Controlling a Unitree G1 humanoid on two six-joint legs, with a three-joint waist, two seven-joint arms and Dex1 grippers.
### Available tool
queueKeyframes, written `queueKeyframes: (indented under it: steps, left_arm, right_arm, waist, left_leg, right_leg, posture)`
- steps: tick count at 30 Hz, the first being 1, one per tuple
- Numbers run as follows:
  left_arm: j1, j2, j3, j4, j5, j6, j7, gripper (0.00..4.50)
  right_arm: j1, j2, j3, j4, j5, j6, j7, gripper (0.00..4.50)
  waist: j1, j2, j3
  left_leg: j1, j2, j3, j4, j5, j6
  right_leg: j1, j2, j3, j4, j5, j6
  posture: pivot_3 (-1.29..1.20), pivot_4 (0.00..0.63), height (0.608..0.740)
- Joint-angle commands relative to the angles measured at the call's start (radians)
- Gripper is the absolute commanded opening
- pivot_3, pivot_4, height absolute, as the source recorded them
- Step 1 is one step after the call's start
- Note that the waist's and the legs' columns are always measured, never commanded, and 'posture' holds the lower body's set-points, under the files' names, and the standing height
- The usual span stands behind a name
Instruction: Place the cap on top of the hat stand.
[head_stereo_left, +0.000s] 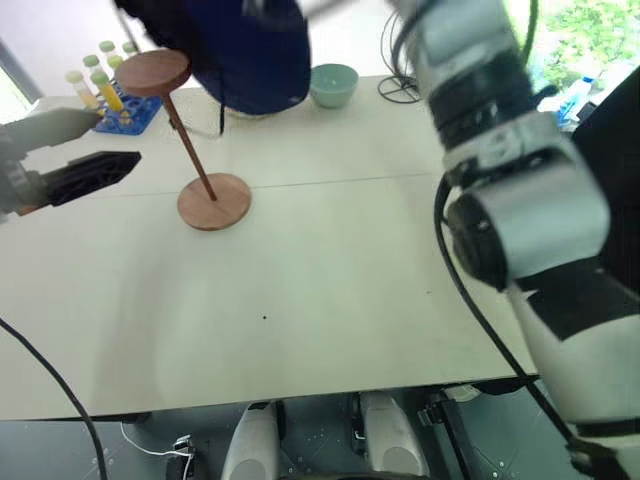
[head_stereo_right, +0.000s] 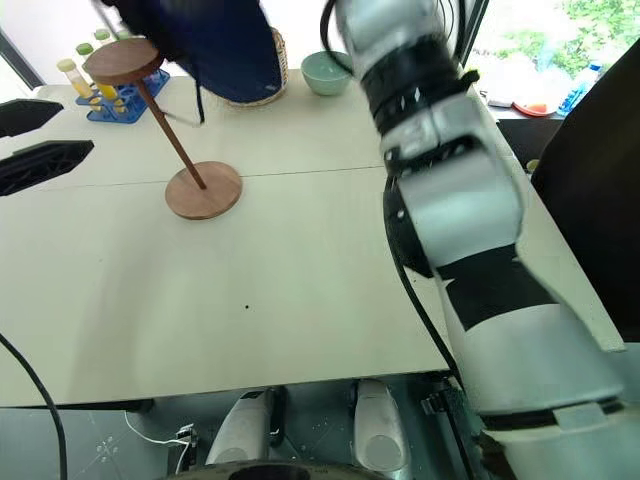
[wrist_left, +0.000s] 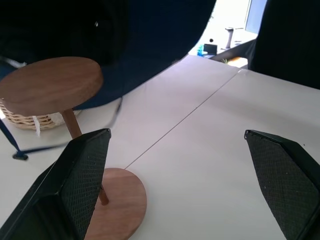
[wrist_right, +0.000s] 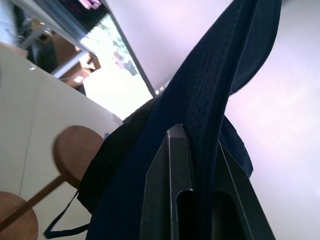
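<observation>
Cap (head_stereo_left: 250, 50) clamped by brim between closed fingers of right gripper (wrist_right: 197, 165), held aloft, just behind and beside disc top of stand (head_stereo_left: 153, 72), hanging clear of table (head_stereo_left: 330, 270). Left gripper (wrist_left: 180, 185) held level near stand, fingers spread wide apart, nothing grasped.

Head pair downward; wrist cameras close.

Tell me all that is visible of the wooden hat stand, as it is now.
The hat stand looks like brown wood: a round flat top disc, a thin slanted rod and a round base disc resting on the white table. Its top is bare. The cap, pinched in the right gripper, hangs just behind and above the top; whether they touch is unclear.
</observation>
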Motion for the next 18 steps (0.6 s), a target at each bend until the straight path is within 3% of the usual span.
queueKeyframes:
  steps: [1, 4, 12, 18]
  left_arm:
    - [-0.001, 0.041, 0.068, 0.001, -0.016, 0.007, -0.003, 4.5]
    - [0.015, 0.058, 0.103, 0.001, -0.026, 0.022, -0.015, 4.5]
    - [0.051, 0.116, 0.364, -0.05, -0.178, 0.252, 0.007, 4.5]
    - [0.126, 0.143, 0.623, -0.114, -0.268, 0.476, 0.026, 4.5]
  right_arm:
    - [0.073, -0.018, 0.053, -0.185, -0.066, -0.143, -0.025, 0.1]
    - [0.129, -0.037, 0.092, -0.228, -0.139, -0.238, -0.075, 0.1]
    - [0.175, -0.037, 0.131, -0.161, -0.24, -0.334, -0.193, 0.1]
    - [0.276, -0.044, 0.167, -0.173, -0.276, -0.424, -0.223, 0.1]
  waist:
    - [0.0, 0.0, 0.0]
    - [0.001, 0.0, 0.0]
    - [-0.001, -0.001, 0.0]
    - [-0.001, -0.003, 0.0]
  left_leg:
    - [0.0, 0.0, 0.0, 0.0, 0.0, 0.0]
    - [0.0, 0.0, 0.0, 0.0, 0.001, -0.002]
    - [0.001, 0.001, 0.0, 0.0, 0.002, -0.003]
    - [0.002, 0.002, 0.0, 0.0, 0.002, -0.004]
  right_leg:
    - [0.0, 0.0, 0.0, 0.001, 0.0, 0.0]
    - [-0.001, 0.0, 0.0, 0.001, 0.0, 0.0]
    - [-0.001, 0.001, 0.001, 0.001, 0.0, 0.0]
    - [0.001, 0.002, 0.001, 0.001, 0.0, 0.0]
  posture:
    - [0.0, 0.15, 0.735]
    - [0.0, 0.15, 0.735]
    - [0.0, 0.15, 0.735]
    - [0.0, 0.15, 0.735]
